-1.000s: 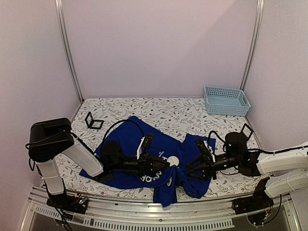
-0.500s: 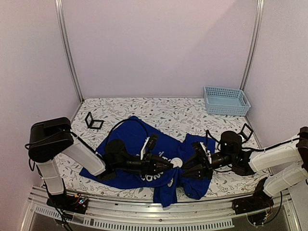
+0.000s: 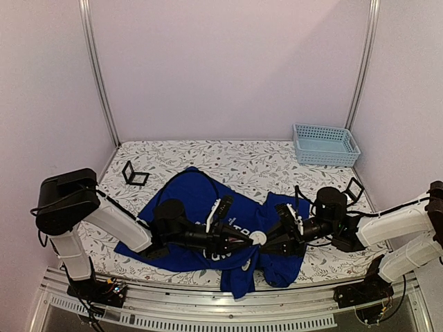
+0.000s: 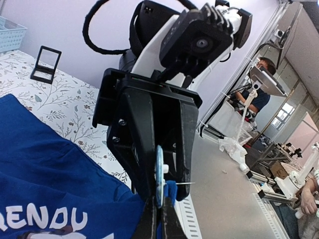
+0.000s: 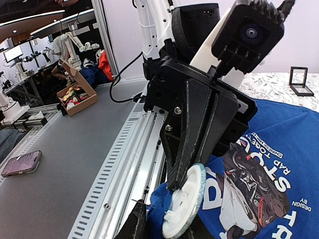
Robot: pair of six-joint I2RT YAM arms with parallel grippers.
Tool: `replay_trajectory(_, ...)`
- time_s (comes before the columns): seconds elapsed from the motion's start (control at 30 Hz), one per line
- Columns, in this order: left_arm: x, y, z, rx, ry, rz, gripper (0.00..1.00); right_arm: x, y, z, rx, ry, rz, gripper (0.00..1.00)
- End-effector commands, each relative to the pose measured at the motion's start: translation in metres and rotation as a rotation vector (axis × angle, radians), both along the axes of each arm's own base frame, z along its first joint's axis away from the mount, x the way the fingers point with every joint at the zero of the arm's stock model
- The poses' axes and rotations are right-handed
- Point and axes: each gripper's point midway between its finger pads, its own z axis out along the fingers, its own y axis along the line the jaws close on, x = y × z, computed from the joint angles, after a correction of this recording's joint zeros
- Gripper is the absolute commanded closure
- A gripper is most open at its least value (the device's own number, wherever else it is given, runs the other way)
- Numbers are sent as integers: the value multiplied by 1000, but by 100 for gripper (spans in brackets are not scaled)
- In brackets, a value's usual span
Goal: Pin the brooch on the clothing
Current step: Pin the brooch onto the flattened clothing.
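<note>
On leaf-print table [image 3: 242, 160], blue T-shirt [image 3: 185, 202], pale-blue basket [image 3: 325, 144] far right, lilac walls [image 3: 228, 69]

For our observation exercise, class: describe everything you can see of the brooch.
The brooch is a round, flat disc, white with a pale blue rim, plastic-looking, with a thin metal pin jutting from one face. It stands on edge, tilted, just above the blue T-shirt. The left claw pinches its rim; the right claw flanks it, contact unclear.

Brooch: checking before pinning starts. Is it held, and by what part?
The left gripper pinches the brooch by its upper rim. Whether the right gripper grips it too cannot be told.
</note>
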Motion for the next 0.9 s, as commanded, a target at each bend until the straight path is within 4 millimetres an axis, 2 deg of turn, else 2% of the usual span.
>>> replay_trajectory(0.0, -8, -5, 18, -40, -44, -22, 100, 3, 6, 13, 27, -31, -6, 79)
replay_trajectory(0.1, -10, -7, 18, -29, -58, -28, 100, 8, 9, 18, 27, -27, -26, 83)
replay_trajectory(0.27, -10, -9, 19, -5, -93, -23, 100, 14, 10, 13, -6, -11, -58, 88)
replay_trajectory(0.43, -14, -24, 7, 108, -204, -7, 100, 21, 16, 17, -42, 85, -83, 88)
replay_trajectory(0.6, -16, -22, 6, 152, -291, 25, 100, 24, 20, 15, -79, 191, -86, 88)
replay_trajectory(0.87, -26, -26, -4, 218, -379, 33, 100, 32, 19, 20, -85, 258, -143, 93)
